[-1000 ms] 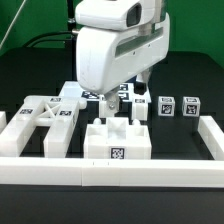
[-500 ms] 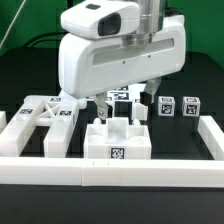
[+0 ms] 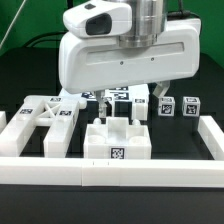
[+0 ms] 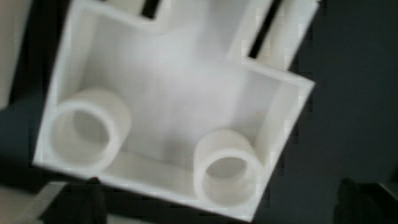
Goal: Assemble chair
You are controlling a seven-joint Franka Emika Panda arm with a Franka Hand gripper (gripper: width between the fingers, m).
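Note:
The chair is in loose white tagged parts on the black table. An X-braced frame (image 3: pixel 45 115) lies at the exterior view's left. A blocky slab (image 3: pixel 118 140) sits front centre, and two small leg blocks (image 3: pixel 167 106) (image 3: pixel 189 106) stand at the right. My gripper (image 3: pixel 131 102) hangs open just behind and above the slab, holding nothing. In the wrist view a white slab with two round sockets (image 4: pixel 169 100) fills the picture. The gripper (image 4: pixel 215 198) shows there only as dark fingertips (image 4: pixel 82 197) on either side of the slab's near edge, apart from it.
Long white border rails run along the front (image 3: pixel 110 172) and the exterior view's right (image 3: pixel 210 135). The marker board (image 3: pixel 120 94) lies flat behind the slab, partly hidden by my hand. Black cables hang in the background.
The hand has turned its broad side to the exterior camera and shifted slightly toward that view's right. The jaws stay open and the parts have not moved.

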